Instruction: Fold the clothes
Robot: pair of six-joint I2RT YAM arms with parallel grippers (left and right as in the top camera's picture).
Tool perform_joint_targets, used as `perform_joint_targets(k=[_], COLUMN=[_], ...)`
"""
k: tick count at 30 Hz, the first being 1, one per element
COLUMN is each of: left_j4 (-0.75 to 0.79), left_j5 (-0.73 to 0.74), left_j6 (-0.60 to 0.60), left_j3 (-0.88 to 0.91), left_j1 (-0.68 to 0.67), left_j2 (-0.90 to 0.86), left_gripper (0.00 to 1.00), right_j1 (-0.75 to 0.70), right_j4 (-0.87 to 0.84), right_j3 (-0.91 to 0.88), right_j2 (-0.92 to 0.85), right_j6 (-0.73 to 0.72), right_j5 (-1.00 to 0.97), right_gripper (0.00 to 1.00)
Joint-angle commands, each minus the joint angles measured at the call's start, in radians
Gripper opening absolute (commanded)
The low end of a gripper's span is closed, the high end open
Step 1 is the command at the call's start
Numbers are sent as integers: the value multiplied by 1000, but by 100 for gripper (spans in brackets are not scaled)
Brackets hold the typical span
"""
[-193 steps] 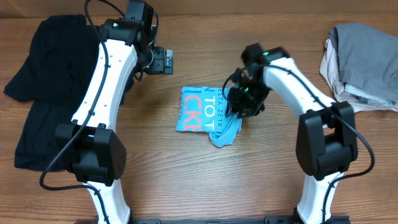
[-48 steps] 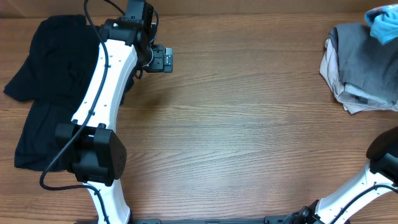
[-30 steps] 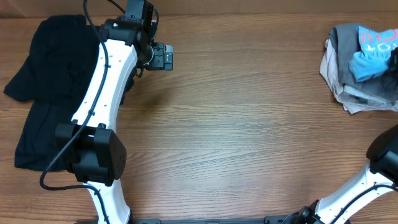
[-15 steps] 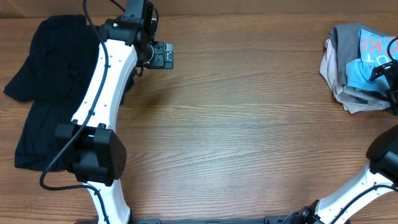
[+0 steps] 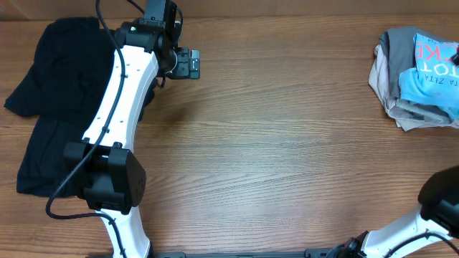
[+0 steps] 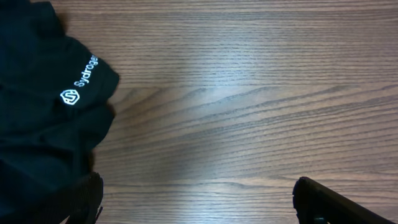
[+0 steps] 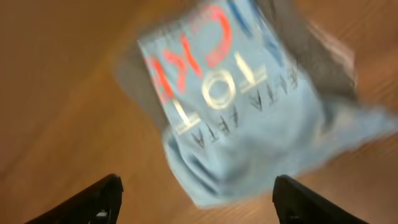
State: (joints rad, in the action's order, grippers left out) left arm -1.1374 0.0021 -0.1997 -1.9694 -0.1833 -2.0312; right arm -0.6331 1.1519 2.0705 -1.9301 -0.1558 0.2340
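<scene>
The light blue T-shirt (image 5: 430,75) lies folded on the grey and beige pile (image 5: 391,64) at the table's far right edge, its white and red print facing up. In the blurred right wrist view the shirt (image 7: 249,118) fills the middle, and my right gripper (image 7: 199,205) is open and empty just above and apart from it. The right gripper is outside the overhead view. My left gripper (image 5: 188,66) is open and empty at the back left, over bare wood (image 6: 196,205).
A black shirt (image 5: 50,93) with a small white logo (image 6: 78,84) lies spread along the left side, next to the left arm. The right arm's base (image 5: 441,208) is at the front right corner. The wooden table (image 5: 272,143) fills the middle.
The blue shirt went from the table's middle to the pile at the right and was let go. The right gripper has drawn back out of the overhead view. The left arm has not moved.
</scene>
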Motion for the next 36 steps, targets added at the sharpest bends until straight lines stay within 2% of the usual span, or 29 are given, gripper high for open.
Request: perform_joint_targets(k=[1,2,8,18,25,30,36], left_j4=[4,6,23,54,69,69,69], left_j5=[-10,-10,-10,-10,-10,-10,-10], left_j6=[16,16,16,16,16,16,16], left_j3=[4,4,4,4,4,4,4], left_j1=[0,0,0,0,0,0,0], left_j2=[-4,-4,-4,-4,-5,-5,-5], left_gripper=[100,100,100,100,100,100,100], right_j1=[5,5,5,5,5,5,5], right_j4=[-91,-121,-231,-340,-348,-335,-336], right_j3=[21,21,21,18,18,19,20], right_j2=[0,-12,-113,-388,-570,-570,-441], right_j6=[86,109,213,216,207,204,205], right_j5=[11,11,12,14,15,34,92], right_gripper=[93,100,100,100,100,100,100])
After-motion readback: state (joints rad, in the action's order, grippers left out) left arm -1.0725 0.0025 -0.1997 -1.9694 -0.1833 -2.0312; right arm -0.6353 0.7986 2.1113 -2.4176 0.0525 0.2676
